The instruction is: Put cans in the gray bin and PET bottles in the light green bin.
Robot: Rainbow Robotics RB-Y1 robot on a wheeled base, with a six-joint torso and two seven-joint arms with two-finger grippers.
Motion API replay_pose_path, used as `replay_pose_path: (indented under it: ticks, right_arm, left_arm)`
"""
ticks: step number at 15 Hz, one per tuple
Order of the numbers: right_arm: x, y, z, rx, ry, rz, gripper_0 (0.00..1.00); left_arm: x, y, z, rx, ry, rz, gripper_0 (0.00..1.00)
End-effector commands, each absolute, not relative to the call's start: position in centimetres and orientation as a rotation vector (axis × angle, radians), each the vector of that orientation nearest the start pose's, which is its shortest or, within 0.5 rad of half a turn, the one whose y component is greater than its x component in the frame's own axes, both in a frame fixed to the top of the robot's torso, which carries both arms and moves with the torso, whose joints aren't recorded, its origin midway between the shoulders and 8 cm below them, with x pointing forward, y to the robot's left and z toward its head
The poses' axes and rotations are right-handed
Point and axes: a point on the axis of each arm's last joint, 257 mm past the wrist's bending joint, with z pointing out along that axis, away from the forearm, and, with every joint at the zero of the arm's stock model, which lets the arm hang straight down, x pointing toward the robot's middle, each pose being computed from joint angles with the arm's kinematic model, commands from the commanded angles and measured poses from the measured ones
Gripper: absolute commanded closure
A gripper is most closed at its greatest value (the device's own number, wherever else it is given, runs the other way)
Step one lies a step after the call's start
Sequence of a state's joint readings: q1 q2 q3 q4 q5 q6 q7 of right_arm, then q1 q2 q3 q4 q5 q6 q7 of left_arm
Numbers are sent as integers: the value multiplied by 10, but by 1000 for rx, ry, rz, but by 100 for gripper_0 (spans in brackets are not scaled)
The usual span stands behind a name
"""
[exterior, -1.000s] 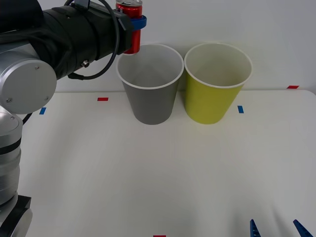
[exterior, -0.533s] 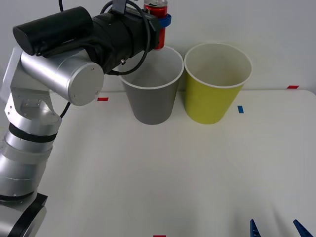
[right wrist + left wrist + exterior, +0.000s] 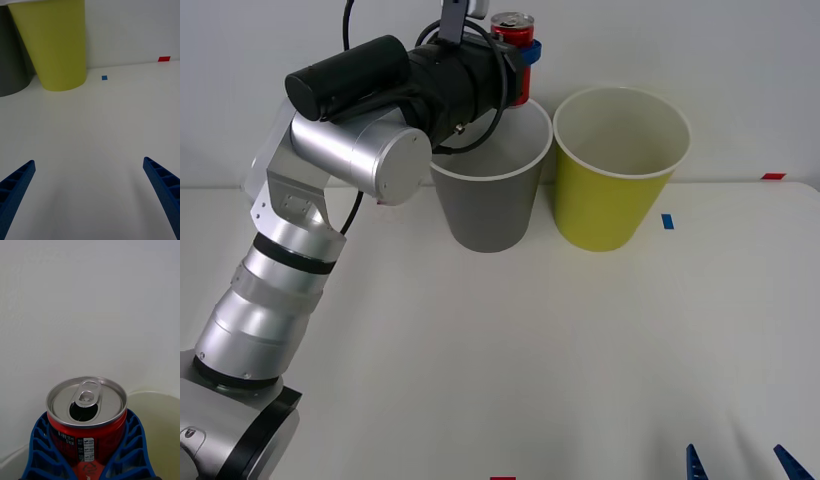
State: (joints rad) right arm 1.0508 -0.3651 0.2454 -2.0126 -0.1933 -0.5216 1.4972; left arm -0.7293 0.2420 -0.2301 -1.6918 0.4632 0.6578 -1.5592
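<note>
Your left claw (image 3: 518, 55) is up above the gray bin (image 3: 488, 180), clamped around the red can (image 3: 513, 30). In the front view the can stands upright in the blue fingers (image 3: 527, 52), over the far right part of the bin's white rim, close to where the gray bin meets the green bin (image 3: 616, 170). You cannot tell from this angle whether the can hangs fully inside the rim line or just behind it.

From your left wrist view, the can (image 3: 87, 420) shows its silver top with the pull tab and an open mouth hole. The ribbed blue fingers (image 3: 41, 450) wrap both sides of the red body. A pale bin interior curves in beside the can, with plain white wall behind.

The two bins stand side by side near the back of the white counter (image 3: 510, 350), rims almost touching, gray on your left and green on your right. Small blue and red tape marks dot the counter.

Your right claw (image 3: 90, 195) is parked low at the near edge of the counter, well apart from the bins. Its fingers (image 3: 17, 187) are spread wide with nothing between them. In the right wrist view the green bin (image 3: 52, 45) stands ahead with the gray bin (image 3: 11, 56) beside it.
</note>
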Motion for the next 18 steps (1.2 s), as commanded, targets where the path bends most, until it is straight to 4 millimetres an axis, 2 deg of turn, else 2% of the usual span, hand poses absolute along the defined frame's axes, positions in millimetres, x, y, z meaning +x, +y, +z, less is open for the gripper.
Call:
replay_pose_path:
  ticks: [1,15,16,17,18]
  right_arm:
    - [219,-267,-281,55,1686,82,0]
    - [219,-267,-281,55,1686,82,0]
    - [219,-267,-281,55,1686,82,0]
    - [219,-267,-281,55,1686,82,0]
    - [219,-267,-281,55,1686,82,0]
  left_arm:
    - [609,0,41,474,1480,-400,100]
    - [620,19,38,466,1485,-329,100]
    - [620,19,39,462,1486,-332,97]
    - [619,18,39,465,1484,-331,7]
    - [619,19,39,464,1485,-330,0]
